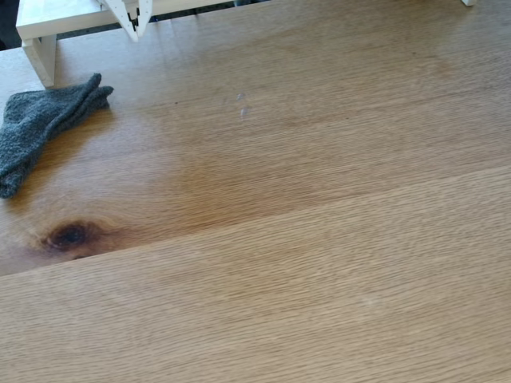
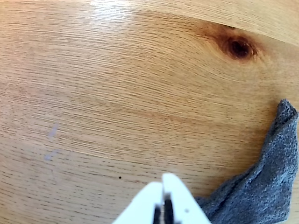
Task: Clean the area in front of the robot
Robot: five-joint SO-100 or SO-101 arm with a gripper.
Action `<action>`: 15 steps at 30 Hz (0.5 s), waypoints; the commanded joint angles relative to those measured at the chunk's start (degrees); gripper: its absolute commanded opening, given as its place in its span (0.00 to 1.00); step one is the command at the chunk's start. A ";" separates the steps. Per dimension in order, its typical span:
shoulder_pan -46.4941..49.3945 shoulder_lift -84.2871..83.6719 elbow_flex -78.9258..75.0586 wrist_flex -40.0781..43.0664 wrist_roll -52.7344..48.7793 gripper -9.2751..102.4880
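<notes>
The light-brown wooden tabletop (image 1: 319, 239) spans the fixed view, with an amber patch and a dark knot (image 1: 70, 235) at the left; the knot (image 2: 239, 47) sits top right in the wrist view. A grey folded cloth (image 1: 40, 124) lies at the left edge of the fixed view and shows as the cloth (image 2: 264, 186) at the lower right of the wrist view. My white gripper (image 1: 136, 32) hangs at the top of the fixed view, fingers pressed together and holding nothing. In the wrist view the gripper (image 2: 163, 179) points up from the bottom edge, just left of the cloth.
A white shelf-like frame (image 1: 48, 40) stands at the top left behind the gripper. Two faint pale smudges (image 1: 241, 104) mark the wood near the middle top; the smudges (image 2: 51, 140) also show at the left in the wrist view.
</notes>
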 commanded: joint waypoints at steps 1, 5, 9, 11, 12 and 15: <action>19.16 -0.09 5.36 -1.14 -1.58 0.08; 19.25 -0.09 5.36 -1.14 -1.58 0.08; 19.42 -0.09 5.36 -1.14 -1.58 0.08; 19.42 -0.09 5.36 -1.14 -1.49 0.08; 19.42 -0.26 5.36 -1.58 -1.41 0.08; 19.34 -5.10 4.92 -6.42 -2.20 0.08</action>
